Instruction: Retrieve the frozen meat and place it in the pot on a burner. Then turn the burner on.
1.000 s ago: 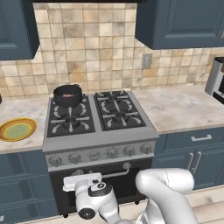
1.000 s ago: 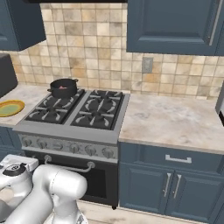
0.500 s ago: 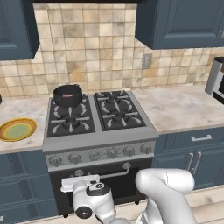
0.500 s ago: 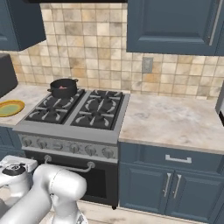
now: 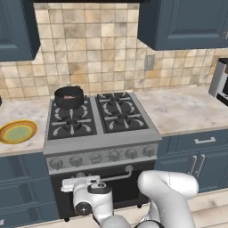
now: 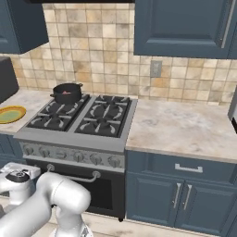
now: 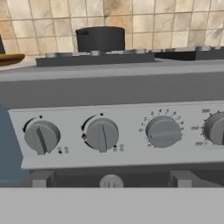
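Since a second ago our wrist has risen a little in front of the oven door; stove, pot and plate sit where they did.

Left base view: we see the pot (image 5: 69,96) on the rear-left burner (image 5: 69,105) of the stove (image 5: 100,120), with a pinkish-red bit of the frozen meat (image 5: 68,96) showing inside it. A yellow-rimmed green plate (image 5: 17,132) lies on the marble surface (image 5: 182,109) left of the stove, well apart from the pot. A row of silver knobs (image 5: 95,158) runs along the stove front. Our arm's wrist sits low before the oven door (image 5: 120,187). Tan tiled backsplash (image 5: 89,53) behind, dark blue cabinets (image 5: 187,22) above and below.

Right base view: pot (image 6: 67,93) at the stove's far-left corner, meat (image 6: 66,92) visible within; plate (image 6: 10,114) at the left edge on the surface (image 6: 185,127). An outlet (image 6: 156,69) is set in the tiles.

Hand view: camera level with the control panel. Two knobs (image 7: 101,134) at left carry upright pointers; two dial-marked knobs are to the right. The pot (image 7: 100,38) rises above the grate (image 7: 96,57) at the back. The hand's fingers show at the bottom edge, wide apart, with nothing held between them.
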Robot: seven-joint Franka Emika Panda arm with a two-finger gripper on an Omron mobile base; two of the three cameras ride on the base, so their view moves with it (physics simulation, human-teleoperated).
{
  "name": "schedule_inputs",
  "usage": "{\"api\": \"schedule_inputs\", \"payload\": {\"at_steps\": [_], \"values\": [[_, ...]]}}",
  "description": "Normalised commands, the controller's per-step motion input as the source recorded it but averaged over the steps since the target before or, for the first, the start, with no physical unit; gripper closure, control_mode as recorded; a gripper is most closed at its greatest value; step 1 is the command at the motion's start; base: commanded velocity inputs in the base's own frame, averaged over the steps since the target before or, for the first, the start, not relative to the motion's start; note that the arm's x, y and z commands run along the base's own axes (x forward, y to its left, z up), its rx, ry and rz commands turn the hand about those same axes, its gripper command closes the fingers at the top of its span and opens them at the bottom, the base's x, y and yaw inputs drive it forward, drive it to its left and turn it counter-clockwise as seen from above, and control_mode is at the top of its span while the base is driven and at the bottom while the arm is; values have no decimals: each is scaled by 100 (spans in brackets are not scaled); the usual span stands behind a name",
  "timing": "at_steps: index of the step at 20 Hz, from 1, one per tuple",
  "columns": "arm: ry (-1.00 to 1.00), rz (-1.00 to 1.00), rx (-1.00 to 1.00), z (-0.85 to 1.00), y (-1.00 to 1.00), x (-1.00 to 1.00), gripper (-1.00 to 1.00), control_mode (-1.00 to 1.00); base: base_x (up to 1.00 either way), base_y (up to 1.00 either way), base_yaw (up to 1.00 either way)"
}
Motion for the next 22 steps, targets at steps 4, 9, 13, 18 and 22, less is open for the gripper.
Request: {"api": "schedule_inputs", "payload": {"at_steps": [4, 9, 13, 18, 22], "values": [[-5, 0, 0, 0, 0, 11, -100, -100, 0, 0, 0], [-8, 0, 0, -6, 0, 0, -100, -100, 0, 0, 0], [-11, 0, 0, -11, 1, 0, -100, -100, 0, 0, 0], [-11, 0, 0, -15, 5, 0, -100, -100, 0, 0, 0], [0, 0, 0, -7, 16, 0, -100, -100, 0, 0, 0]]}}
